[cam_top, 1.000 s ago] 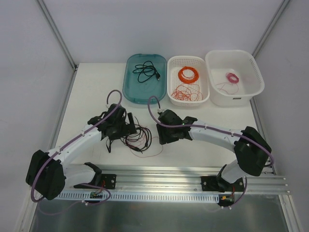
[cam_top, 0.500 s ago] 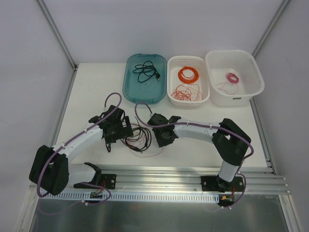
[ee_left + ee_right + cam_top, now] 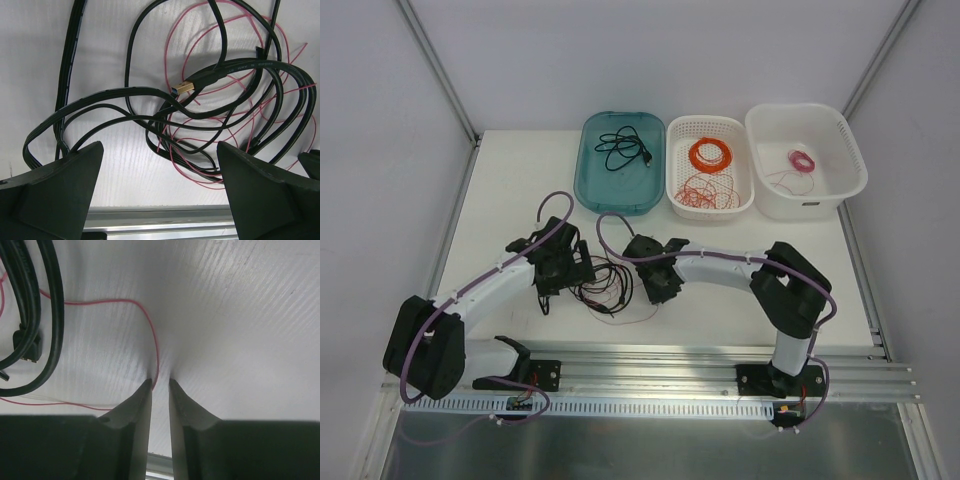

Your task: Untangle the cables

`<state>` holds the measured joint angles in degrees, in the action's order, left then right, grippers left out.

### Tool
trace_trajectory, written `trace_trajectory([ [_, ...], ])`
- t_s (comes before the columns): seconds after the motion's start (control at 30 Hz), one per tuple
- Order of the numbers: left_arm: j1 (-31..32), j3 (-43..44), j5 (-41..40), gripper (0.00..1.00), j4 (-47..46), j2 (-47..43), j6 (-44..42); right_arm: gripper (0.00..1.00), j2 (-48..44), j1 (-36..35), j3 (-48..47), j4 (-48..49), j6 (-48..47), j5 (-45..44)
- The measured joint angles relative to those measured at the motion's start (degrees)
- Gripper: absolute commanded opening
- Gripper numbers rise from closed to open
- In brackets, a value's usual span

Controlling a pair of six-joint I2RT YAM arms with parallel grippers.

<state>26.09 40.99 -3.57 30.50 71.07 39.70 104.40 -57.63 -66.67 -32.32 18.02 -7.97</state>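
Observation:
The cables [image 3: 605, 288] lie as a loose clump on the white table between both arms. The left wrist view shows looping black cord [image 3: 125, 95] with a gold USB plug [image 3: 184, 87] and thin pinkish-red wire [image 3: 175, 45]. My left gripper [image 3: 570, 280] [image 3: 159, 147] is wide open over the clump's left side, holding nothing. My right gripper [image 3: 660, 290] [image 3: 160, 382] is down at the table on the clump's right. Its jaws stand a narrow gap apart, with a strand of the pinkish-red wire [image 3: 150, 330] running in between the tips. Black cord [image 3: 50, 315] lies to its left.
At the back stand a teal tray [image 3: 590, 185] with a black cable [image 3: 620, 148], a white basket [image 3: 675, 160] with an orange coil [image 3: 710, 155], and a white bin [image 3: 840, 140] with a pink coil [image 3: 802, 160]. An aluminium rail [image 3: 650, 365] runs along the front edge.
My right arm has moved down at the clump's right edge, and its jaws have narrowed around the thin red strand. The left gripper shifted slightly and stayed open.

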Motion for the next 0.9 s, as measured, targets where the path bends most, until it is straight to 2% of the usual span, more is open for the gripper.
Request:
trace_trajectory([
  [0.1, -0.3, 0.0, 0.0, 0.99, 0.0, 0.2, 0.0, 0.08, 0.5, 0.0, -0.6, -0.7, -0.1, -0.2],
  [0.13, -0.5, 0.0, -0.1, 0.99, 0.0, 0.2, 0.0, 0.01, 0.6, 0.0, -0.8, -0.8, 0.0, -0.3],
  [0.5, -2.2, 0.0, -0.5, 0.99, -0.1, 0.3, 0.0, 0.01, -1.7, 1.8, 1.9, 0.3, 1.3, -1.3],
  [0.73, -3.7, -0.7, -0.6, 0.99, -0.2, 1.0, -0.1, 0.01, -10.5, 14.4, 11.3, -1.8, 0.5, -4.5],
  [0.9, -5.0, -0.7, -0.6, 0.99, -0.2, 1.0, -0.2, 0.01, -18.0, 24.1, 14.1, -4.8, -2.2, -7.1],
])
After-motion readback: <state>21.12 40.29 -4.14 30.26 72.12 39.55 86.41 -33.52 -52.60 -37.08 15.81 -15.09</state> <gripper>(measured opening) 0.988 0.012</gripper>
